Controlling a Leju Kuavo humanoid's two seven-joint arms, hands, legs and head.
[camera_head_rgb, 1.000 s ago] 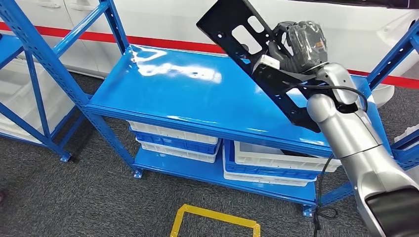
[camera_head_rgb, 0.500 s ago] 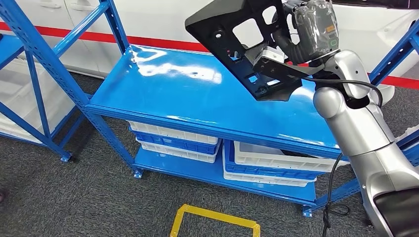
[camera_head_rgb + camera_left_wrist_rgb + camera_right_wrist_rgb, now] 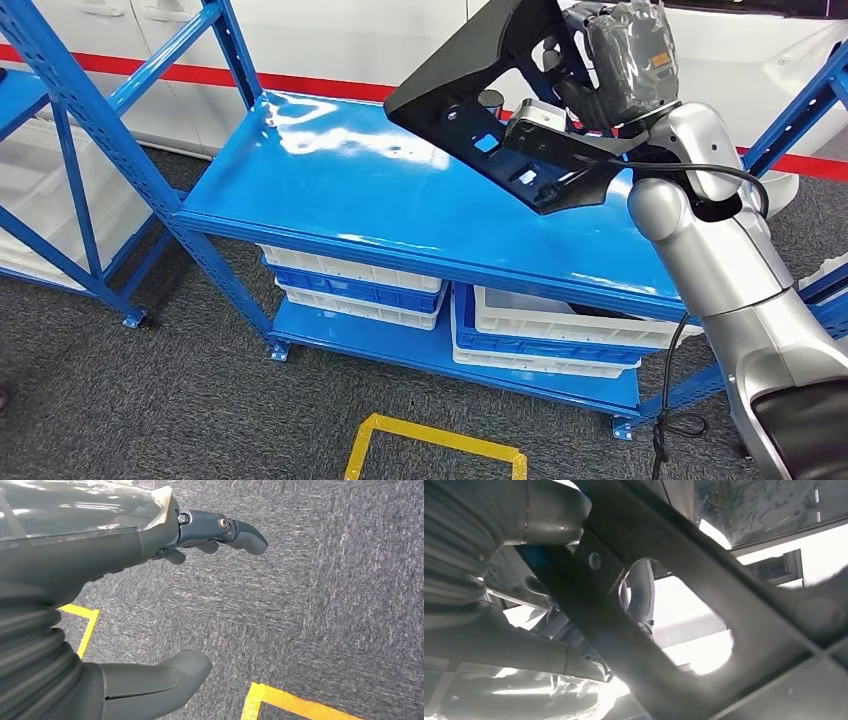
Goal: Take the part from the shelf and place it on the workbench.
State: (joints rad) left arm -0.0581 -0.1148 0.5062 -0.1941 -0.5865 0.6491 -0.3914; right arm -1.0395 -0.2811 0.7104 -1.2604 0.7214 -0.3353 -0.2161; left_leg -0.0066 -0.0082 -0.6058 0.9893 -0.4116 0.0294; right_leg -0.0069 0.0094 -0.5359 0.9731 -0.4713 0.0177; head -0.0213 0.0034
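Note:
The part (image 3: 490, 95) is a flat black metal bracket with several cut-outs. My right hand (image 3: 615, 65) grips it and holds it tilted in the air above the top board of the blue shelf (image 3: 380, 190). In the right wrist view the black part (image 3: 664, 625) crosses close in front of the camera, with my right hand's fingers (image 3: 499, 650) wrapped around it. My left hand (image 3: 150, 605) hangs over grey carpet, its fingers apart and nothing in them.
The blue shelf's lower level carries white and blue plastic bins (image 3: 350, 285). A second blue rack (image 3: 50, 180) stands at the left. Yellow tape (image 3: 435, 445) marks a square on the grey carpet before the shelf. A white vehicle with a red stripe (image 3: 300, 80) stands behind.
My right hand has raised the part a little higher above the shelf board and turned it slightly. In the last half second it tilted flatter.

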